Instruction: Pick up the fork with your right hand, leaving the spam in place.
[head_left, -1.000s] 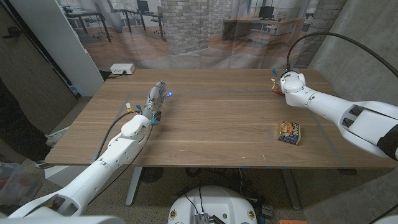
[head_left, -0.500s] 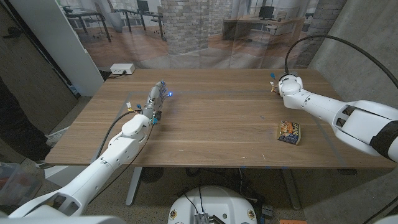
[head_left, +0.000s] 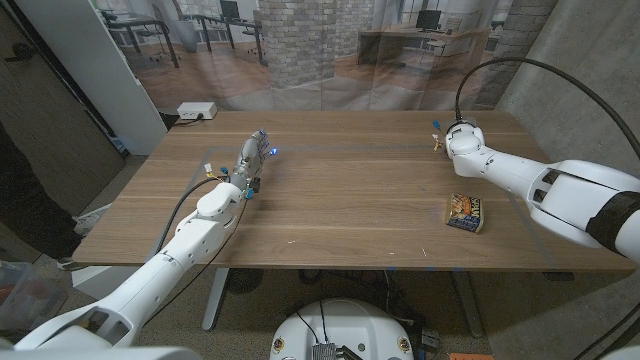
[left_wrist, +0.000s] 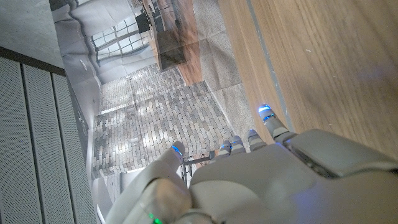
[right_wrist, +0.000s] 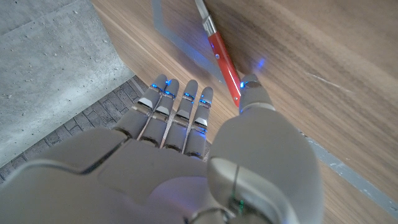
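Red-handled fork (right_wrist: 222, 59) lying on the wooden counter (head_left: 350, 200) at the far right corner, just beside the thumb tip of the right robot hand (right_wrist: 186, 155). Creeping a little lower toward the counter than a second ago, with the wrist now hanging over the fork's end in the head view. Keeping fingers (right_wrist: 177, 109) straight and side by side, gripping nothing, thumb apart near the handle. Judging the reach nearly done and the closing pinch not yet begun. Sitting untouched nearer the front edge, well apart from that hand: the spam tin (head_left: 465, 212). Resting across the counter, the left robot hand (head_left: 252, 158), fingers extended and holding nothing, unchanged.
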